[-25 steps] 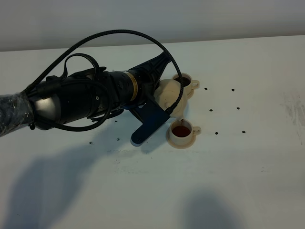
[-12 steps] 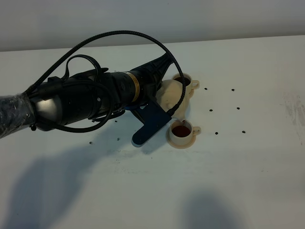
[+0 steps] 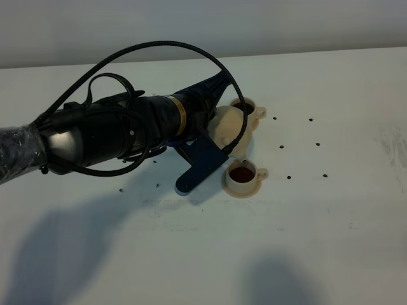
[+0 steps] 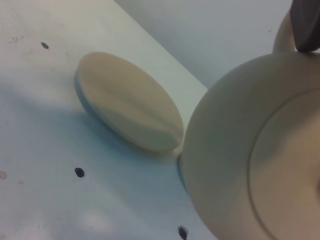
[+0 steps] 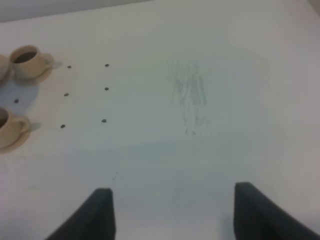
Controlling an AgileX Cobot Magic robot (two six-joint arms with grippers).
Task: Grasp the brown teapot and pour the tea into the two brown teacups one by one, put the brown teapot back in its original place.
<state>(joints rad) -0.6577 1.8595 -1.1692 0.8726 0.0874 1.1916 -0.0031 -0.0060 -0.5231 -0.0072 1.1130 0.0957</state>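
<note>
Brown teapot [image 3: 224, 125] hangs tilted in the outstretched left arm's [image 3: 121, 132] fingers [image 4: 305, 24].

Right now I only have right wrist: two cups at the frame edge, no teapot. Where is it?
Observer: Exterior high: the left arm holds the brown teapot up at the far teacup.
Operator: Its saucer?
Observer: Left wrist: the wide saucer lies bare on the table.
Operator: Grip?
Observer: Left wrist: one dark finger on the loop handle; the other is out of frame.
</note>
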